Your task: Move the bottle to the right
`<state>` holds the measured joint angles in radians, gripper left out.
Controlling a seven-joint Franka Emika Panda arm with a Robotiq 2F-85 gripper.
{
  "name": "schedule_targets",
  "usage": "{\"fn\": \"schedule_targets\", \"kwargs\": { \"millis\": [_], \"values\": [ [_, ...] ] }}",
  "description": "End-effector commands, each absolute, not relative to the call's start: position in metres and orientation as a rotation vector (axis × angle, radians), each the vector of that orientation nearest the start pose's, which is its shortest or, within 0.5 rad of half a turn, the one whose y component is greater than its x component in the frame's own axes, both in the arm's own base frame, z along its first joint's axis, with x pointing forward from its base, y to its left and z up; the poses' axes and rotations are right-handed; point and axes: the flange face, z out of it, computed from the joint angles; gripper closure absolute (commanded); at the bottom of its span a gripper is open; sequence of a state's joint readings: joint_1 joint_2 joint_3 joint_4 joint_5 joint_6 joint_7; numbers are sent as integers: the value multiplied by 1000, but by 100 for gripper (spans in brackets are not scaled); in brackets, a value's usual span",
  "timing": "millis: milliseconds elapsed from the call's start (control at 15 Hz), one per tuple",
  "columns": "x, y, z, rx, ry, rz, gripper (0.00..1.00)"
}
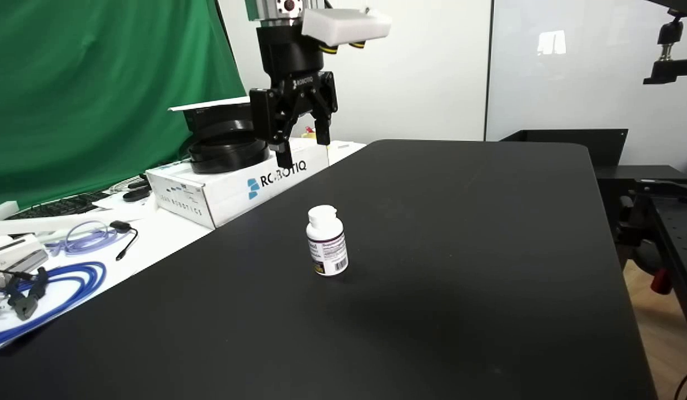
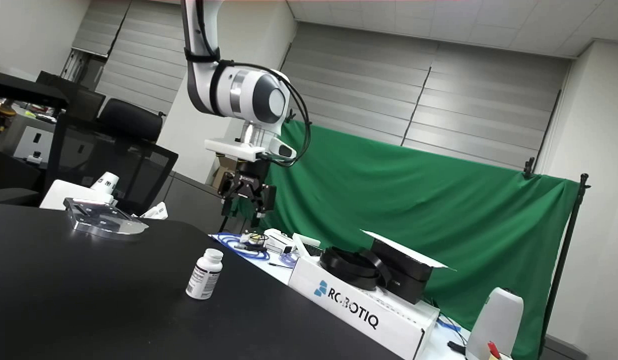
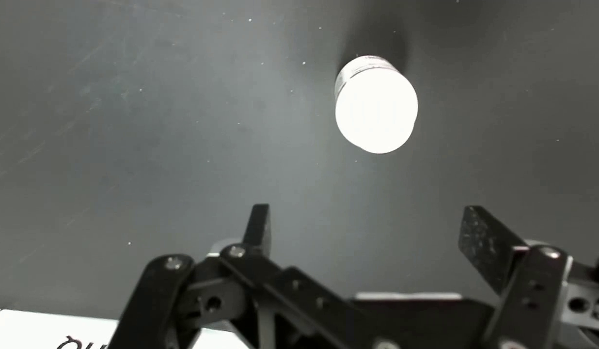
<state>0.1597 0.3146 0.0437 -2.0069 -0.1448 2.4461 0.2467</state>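
Observation:
The bottle is small and white, with a white round cap and a printed label band. It stands upright on the black table. It also shows in an exterior view. In the wrist view the bottle is seen from above, its cap overexposed, beyond the fingertips. My gripper is open and empty. It hangs above the table, higher than the bottle and apart from it. It also shows in an exterior view. In the wrist view the gripper's fingers are wide apart, with only table between them.
A white Robotiq box lies beside the table's edge, with black round parts on top. Blue cables lie on the white surface there. A clear plastic plate sits on the table in an exterior view.

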Motion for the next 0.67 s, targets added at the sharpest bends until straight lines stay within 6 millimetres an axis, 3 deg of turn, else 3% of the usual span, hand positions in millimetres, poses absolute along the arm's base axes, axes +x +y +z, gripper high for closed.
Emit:
{"fn": "schedule_targets", "kwargs": {
  "millis": [0, 600],
  "values": [
    [612, 132, 303, -3158, 1, -183, 0],
    [608, 121, 262, -3125, 122, -32, 0]
  ]
}}
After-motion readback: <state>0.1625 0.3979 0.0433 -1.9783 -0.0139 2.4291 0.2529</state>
